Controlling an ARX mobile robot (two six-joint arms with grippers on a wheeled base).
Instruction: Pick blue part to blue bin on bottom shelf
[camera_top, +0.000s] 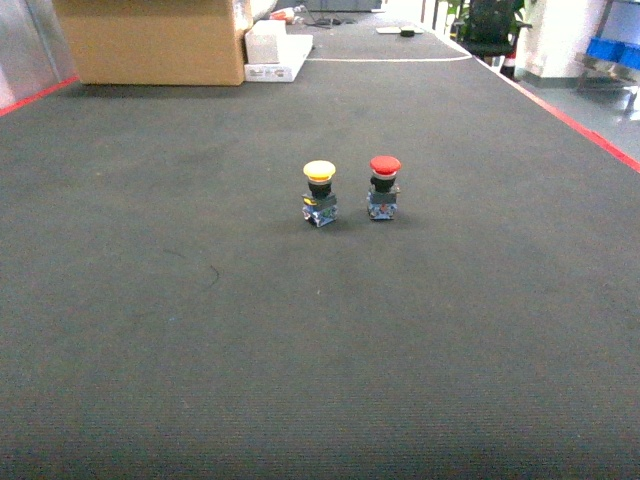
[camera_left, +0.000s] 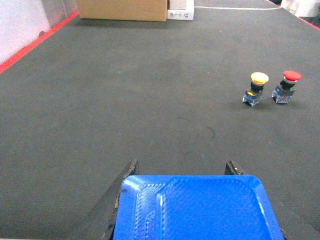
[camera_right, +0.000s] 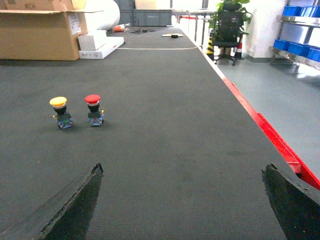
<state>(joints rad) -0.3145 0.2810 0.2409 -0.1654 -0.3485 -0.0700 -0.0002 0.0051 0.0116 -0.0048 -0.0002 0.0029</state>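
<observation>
Blue part gripped by left pincer | right pincer wide, empty

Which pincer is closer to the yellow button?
Probably the left. The yellow button sits ahead and right of the left pincer, which holds the blue part; it sits ahead and left of the right pincer.

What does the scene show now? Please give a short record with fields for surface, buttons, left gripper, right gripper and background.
surface: dark ribbed mat with red edge lines
buttons: yellow-capped button and red-capped button, both upright, side by side, apart
left gripper: left gripper with a flat blue object between its fingers; what the object is, I cannot tell
right gripper: right gripper open, nothing between its fingers
background: cardboard box, white boxes, black chair
blue bin, bottom shelf: not identifiable
</observation>
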